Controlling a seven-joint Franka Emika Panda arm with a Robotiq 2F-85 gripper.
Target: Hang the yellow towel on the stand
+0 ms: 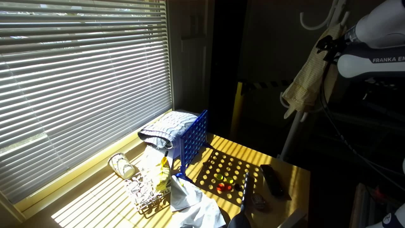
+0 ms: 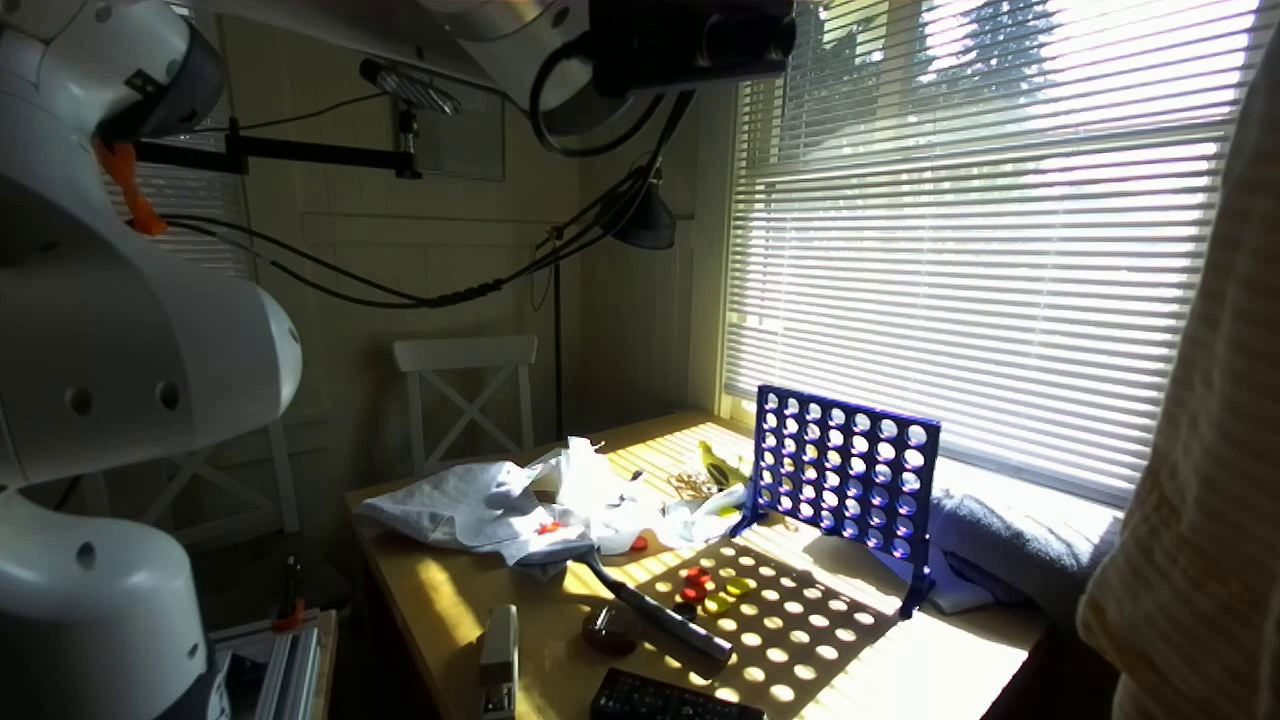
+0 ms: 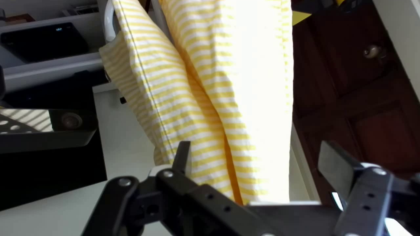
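The towel hangs from the stand, long axis slanting downward; near the stand, the gripper gapes wide.

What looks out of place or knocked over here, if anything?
The cup lies on its side on the table, as if knocked over. Red discs and yellow discs lie loose outside the blue rack, where they presumably belong. The towel hanging at the stand looks fine.

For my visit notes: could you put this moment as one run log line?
Striped towel: hanging on white stand | Hand: open, close to towel, not gripping | Blue game frame: upright on table
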